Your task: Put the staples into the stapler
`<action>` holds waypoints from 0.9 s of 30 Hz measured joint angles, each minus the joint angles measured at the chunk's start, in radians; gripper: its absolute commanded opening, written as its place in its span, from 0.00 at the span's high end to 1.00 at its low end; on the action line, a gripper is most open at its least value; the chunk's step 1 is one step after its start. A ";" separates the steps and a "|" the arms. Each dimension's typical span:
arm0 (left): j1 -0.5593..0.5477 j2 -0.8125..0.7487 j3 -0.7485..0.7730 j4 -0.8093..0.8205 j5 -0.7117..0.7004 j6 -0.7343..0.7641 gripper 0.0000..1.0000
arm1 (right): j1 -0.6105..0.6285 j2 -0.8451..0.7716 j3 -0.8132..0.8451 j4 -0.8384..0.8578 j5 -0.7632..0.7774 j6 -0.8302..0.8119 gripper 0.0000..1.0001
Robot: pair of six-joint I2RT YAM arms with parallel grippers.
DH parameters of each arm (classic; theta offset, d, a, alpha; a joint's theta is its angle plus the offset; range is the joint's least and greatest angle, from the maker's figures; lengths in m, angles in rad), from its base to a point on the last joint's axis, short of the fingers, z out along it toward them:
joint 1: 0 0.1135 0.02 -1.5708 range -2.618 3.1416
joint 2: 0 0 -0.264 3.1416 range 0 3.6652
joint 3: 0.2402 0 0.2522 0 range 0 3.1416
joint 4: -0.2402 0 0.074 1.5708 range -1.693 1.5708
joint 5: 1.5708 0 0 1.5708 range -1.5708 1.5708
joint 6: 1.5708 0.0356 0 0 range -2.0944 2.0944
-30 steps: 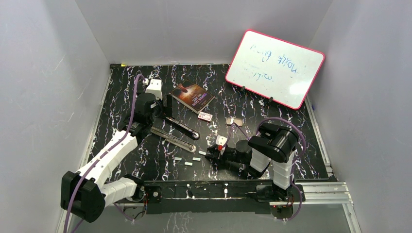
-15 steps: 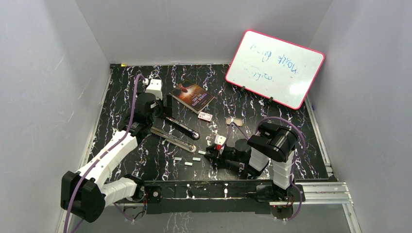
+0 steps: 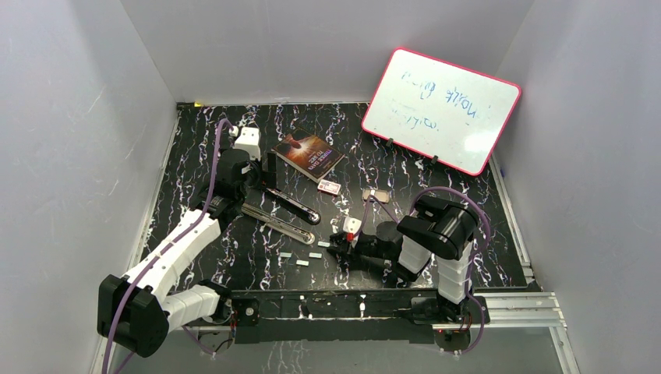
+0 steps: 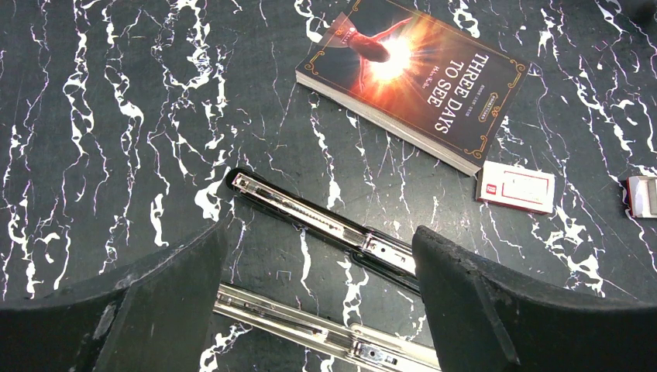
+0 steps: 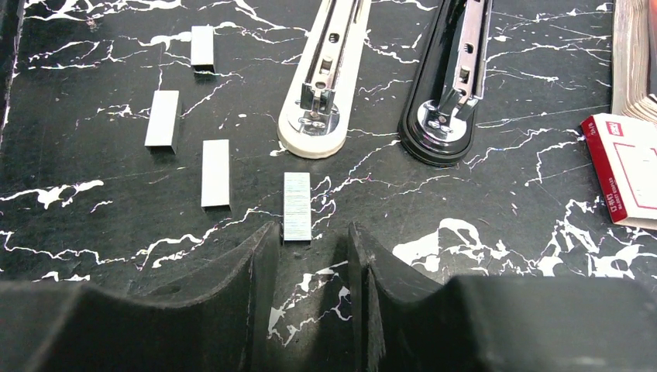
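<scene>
The right hand [image 5: 312,230] sits low over the black, white-veined marble-look counter [image 5: 503,201], its jaws part-way apart with nothing between them. Four short, thin, silver-grey strips of staples [image 5: 297,205] lie loose in front of the staplers' near tips, one just ahead of the fingertips. Two long staplers [image 5: 321,93], one cream and one black, lie opened with chrome rails. The left hand [image 4: 318,231] hangs over their far ends, spread wide and gripping nothing. Just right of the staplers is a small white-and-red cardboard box [image 5: 626,174]. Beyond it lie a dark paperback book with an orange glow [image 4: 414,77] and a pink-framed whiteboard [image 3: 441,109].
</scene>
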 measured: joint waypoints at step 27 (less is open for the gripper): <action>0.000 0.000 0.000 0.000 0.000 0.007 0.12 | -0.035 -0.038 0.050 -0.136 -0.119 -0.022 0.95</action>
